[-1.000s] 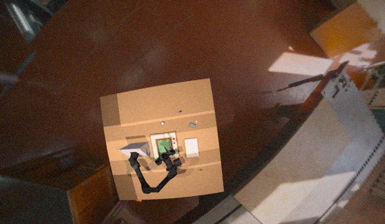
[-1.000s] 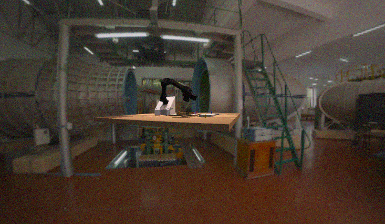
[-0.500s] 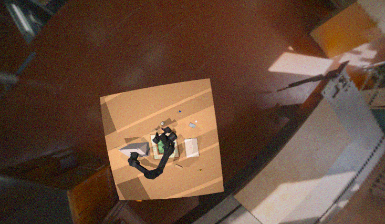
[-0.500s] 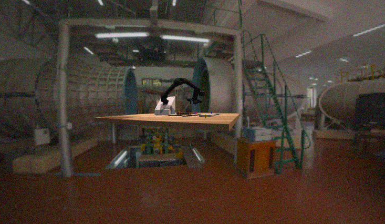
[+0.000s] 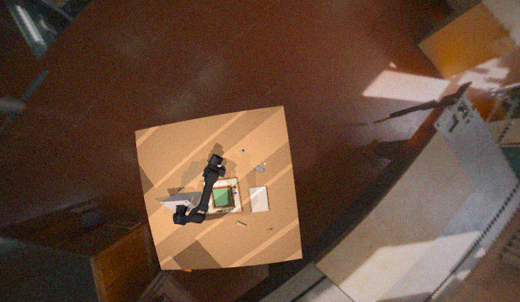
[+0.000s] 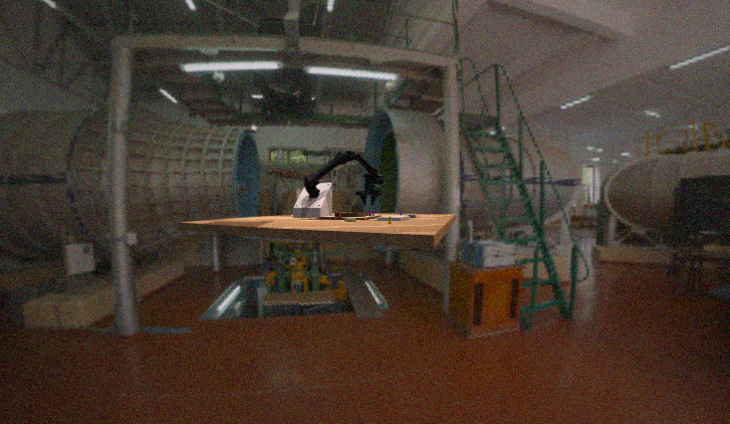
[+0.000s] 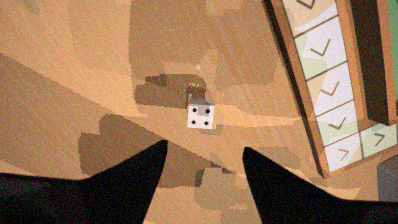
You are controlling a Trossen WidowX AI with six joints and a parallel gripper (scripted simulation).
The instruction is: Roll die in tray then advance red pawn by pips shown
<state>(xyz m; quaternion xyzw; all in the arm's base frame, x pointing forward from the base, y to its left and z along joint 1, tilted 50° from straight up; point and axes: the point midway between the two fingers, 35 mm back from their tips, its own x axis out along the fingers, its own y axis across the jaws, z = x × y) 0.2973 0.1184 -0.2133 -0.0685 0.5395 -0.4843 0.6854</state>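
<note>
As our jaws (image 5: 219,165) (image 6: 369,202) hover apart near the die (image 7: 200,116), off-centre closing risks knocking it away.

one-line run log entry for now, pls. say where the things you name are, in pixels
fingers open | die (image 7: 201,116) on table (image 7: 250,75), four pips up, outside tray (image 5: 213,198) (image 7: 385,65) | roll pending

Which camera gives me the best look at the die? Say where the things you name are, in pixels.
The wrist view: the die (image 7: 201,115) sits large between and beyond the open fingertips, four pips readable. In the top view the arm apparently covers it; in the exterior view I can't make it out.
</note>
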